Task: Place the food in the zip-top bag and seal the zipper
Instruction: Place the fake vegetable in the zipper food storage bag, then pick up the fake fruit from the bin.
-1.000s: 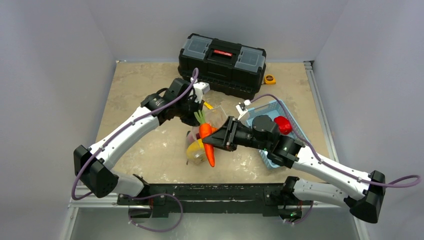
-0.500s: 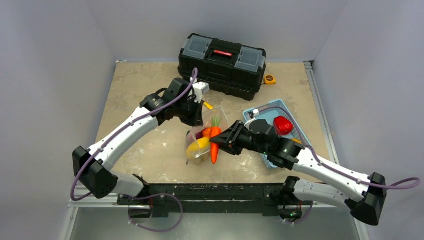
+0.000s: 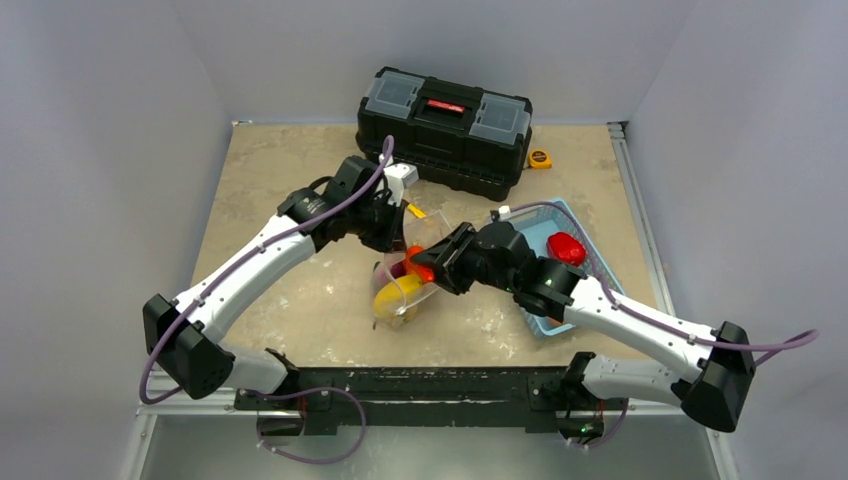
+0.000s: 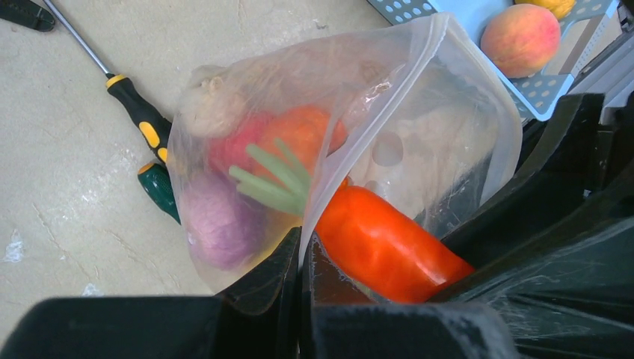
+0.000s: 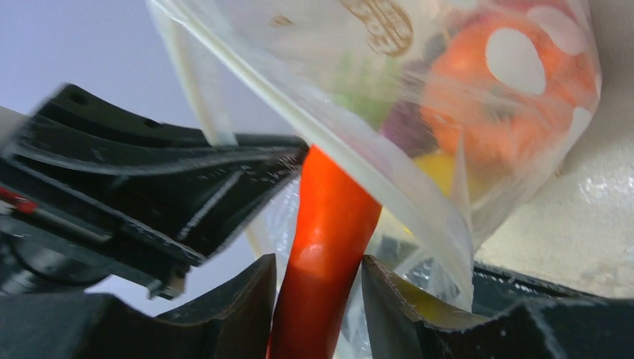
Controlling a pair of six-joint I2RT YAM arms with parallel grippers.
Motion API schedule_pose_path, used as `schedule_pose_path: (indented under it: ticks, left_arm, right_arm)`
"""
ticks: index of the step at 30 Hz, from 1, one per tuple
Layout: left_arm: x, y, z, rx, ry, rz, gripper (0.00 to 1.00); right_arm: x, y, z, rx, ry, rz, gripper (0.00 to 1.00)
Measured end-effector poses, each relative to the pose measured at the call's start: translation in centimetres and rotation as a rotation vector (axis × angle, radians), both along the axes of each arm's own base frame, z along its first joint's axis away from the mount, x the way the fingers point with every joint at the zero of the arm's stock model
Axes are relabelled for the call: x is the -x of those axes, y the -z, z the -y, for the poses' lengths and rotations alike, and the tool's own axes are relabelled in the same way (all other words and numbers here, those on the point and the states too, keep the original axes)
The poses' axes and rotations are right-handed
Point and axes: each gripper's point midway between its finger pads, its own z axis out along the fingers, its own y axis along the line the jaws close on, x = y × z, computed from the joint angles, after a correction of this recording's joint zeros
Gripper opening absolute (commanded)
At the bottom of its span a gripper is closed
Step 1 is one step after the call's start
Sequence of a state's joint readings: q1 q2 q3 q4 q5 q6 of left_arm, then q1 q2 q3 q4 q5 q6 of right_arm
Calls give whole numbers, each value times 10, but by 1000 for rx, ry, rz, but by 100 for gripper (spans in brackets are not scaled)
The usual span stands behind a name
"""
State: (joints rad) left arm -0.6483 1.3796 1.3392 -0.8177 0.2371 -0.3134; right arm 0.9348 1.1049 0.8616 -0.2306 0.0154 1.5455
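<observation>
The clear zip-top bag [image 3: 405, 290] stands open in the middle of the table and holds yellow [image 3: 395, 296], purple [image 4: 217, 221] and orange food. My left gripper [image 4: 300, 250] is shut on the bag's top rim [image 4: 329, 157] and holds the mouth up. My right gripper [image 5: 318, 273] is opening around the long orange carrot [image 5: 325, 239]. The carrot [image 4: 381, 247] reaches into the bag's mouth leaf end first, and its green leaves [image 4: 273, 179] lie inside. In the top view my right gripper [image 3: 432, 265] is right at the bag's mouth. White dots [image 5: 516, 60] show on the bag's face.
A light blue basket [image 3: 590, 262] at the right holds a red piece [image 3: 566, 249] and a peach [image 4: 521, 37]. Yellow-handled [image 4: 138, 116] and green-handled [image 4: 158, 191] screwdrivers lie beside the bag. A black toolbox [image 3: 445, 128] and yellow tape measure [image 3: 540, 158] stand at the back.
My right gripper swung the carrot from upright in front of the bag, turned it and pushed its leaf end into the bag's mouth. My left gripper stayed put, holding the rim.
</observation>
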Motion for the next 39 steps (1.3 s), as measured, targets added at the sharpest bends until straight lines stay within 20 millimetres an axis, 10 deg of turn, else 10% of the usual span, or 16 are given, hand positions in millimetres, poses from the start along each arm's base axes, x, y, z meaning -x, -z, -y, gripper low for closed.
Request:
schedule_pose_path:
  ticks: [8, 18, 32, 39]
  left_arm:
    - [0, -2, 0, 3, -1, 6, 0]
    - [3, 0, -2, -5, 0, -4, 0]
    - [1, -3, -5, -7, -11, 9, 0]
    - [1, -27, -15, 20, -32, 96, 0]
  right_arm:
    - [-23, -22, -11, 4, 31, 56, 47]
    - [-26, 6, -19, 140, -59, 107, 81]
    - [-8, -73, 39, 313, -169, 532, 86]
    - [-9, -58, 65, 513, -208, 553, 85]
